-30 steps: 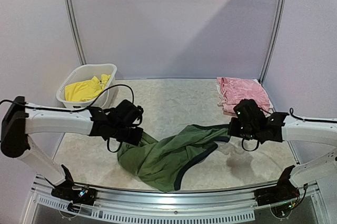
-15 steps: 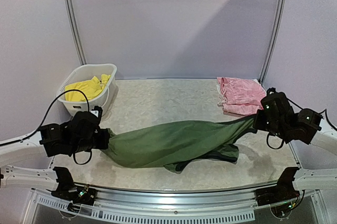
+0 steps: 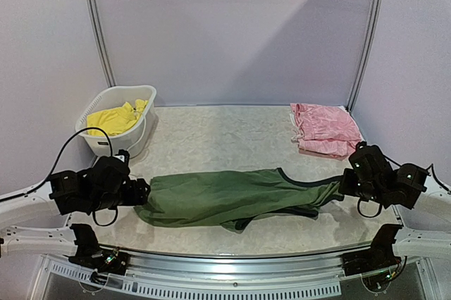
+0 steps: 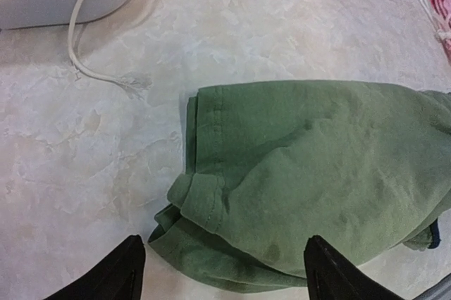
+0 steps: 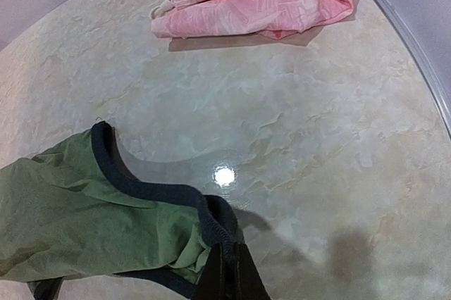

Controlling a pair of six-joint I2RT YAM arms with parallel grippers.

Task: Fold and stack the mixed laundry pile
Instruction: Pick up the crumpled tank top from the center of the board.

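The olive-green tank top [image 3: 232,196] lies stretched out flat along the near edge of the table [image 3: 225,131], running from left to right between the two arms. The top view shows its whole length. The left wrist view shows only its left end, where a stitched hem is doubled over on itself in a small bunch. The right wrist view shows the other end, where dark navy trim runs round a curved opening.

The right gripper [image 5: 227,272] has its jaws pressed together on that trimmed edge, pinching a fold of green cloth low over the tabletop. The left gripper [image 4: 224,244] has its jaws spread wide and grips nothing. The bunched hem lies on the table between and just ahead of its two fingers [image 4: 113,275].

A pink garment [image 3: 325,129] lies folded at the far right corner, well apart from the tank top. The right wrist view shows its gathered waistband. A white plastic slotted basket [image 3: 106,141] sits at the far left corner with yellow shorts [image 3: 113,120] inside it. The left wrist view shows a white cord [image 4: 91,46] with a frayed end trailing from the basket side onto the table.
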